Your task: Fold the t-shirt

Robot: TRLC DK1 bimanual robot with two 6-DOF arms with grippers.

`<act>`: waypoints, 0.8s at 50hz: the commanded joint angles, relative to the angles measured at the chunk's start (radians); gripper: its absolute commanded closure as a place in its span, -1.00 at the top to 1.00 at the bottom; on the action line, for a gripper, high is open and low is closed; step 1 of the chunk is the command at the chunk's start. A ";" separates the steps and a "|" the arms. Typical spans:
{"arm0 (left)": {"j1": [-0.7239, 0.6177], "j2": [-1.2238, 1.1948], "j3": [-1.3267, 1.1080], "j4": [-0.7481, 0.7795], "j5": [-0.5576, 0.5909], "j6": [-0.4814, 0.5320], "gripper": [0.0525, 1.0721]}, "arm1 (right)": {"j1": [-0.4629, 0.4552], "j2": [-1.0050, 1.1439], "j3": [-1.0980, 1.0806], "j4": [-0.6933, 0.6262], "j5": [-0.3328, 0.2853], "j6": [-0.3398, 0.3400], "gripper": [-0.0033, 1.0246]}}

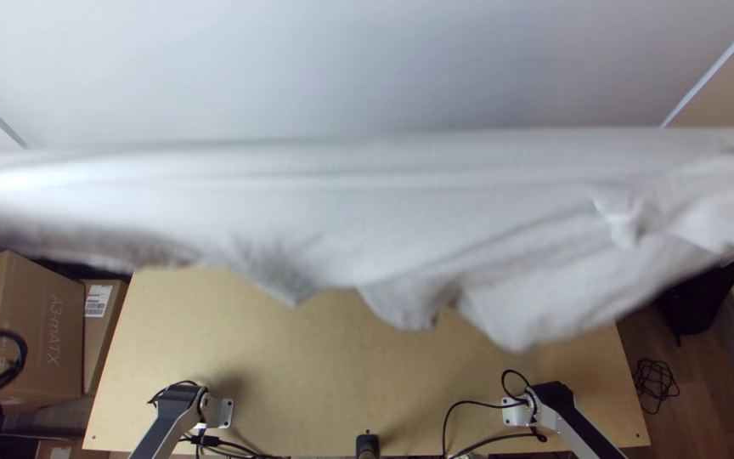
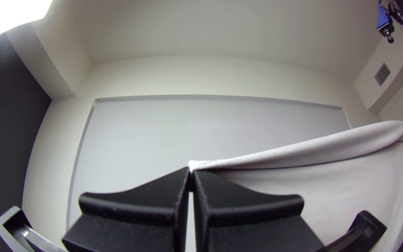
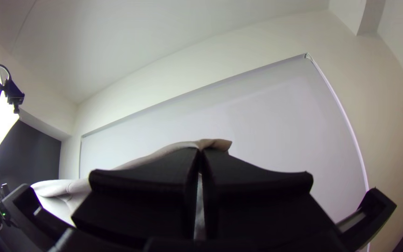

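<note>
Pale t-shirt (image 1: 401, 204), smooth creases, wavy edge

White t-shirt (image 1: 367, 195) stretched wide above wooden table (image 1: 324, 374), drooping unevenly; cardboard box (image 1: 44, 331) left of table.

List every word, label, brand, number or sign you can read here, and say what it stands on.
"A3-MATX", on the large cardboard box left of the table in the top view.
White label on the narrower box beside it: too small to read.
On the t-shirt I can make out no lettering; it is blurred in the top view.
</note>
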 commanded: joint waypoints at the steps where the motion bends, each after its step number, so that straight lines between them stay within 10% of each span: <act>1: 0.016 -0.033 -0.083 -0.009 -0.067 -0.027 -0.95 | -0.013 -0.005 -0.007 -0.011 0.068 0.035 -0.95; 26: 0.008 -0.086 -0.807 0.109 0.013 -0.048 -0.95 | 0.043 -0.105 -1.119 0.324 0.070 0.172 -0.95; 40: -0.029 0.212 -1.031 0.248 0.085 -0.050 -0.95 | 0.011 0.155 -1.337 0.488 0.068 0.215 -0.95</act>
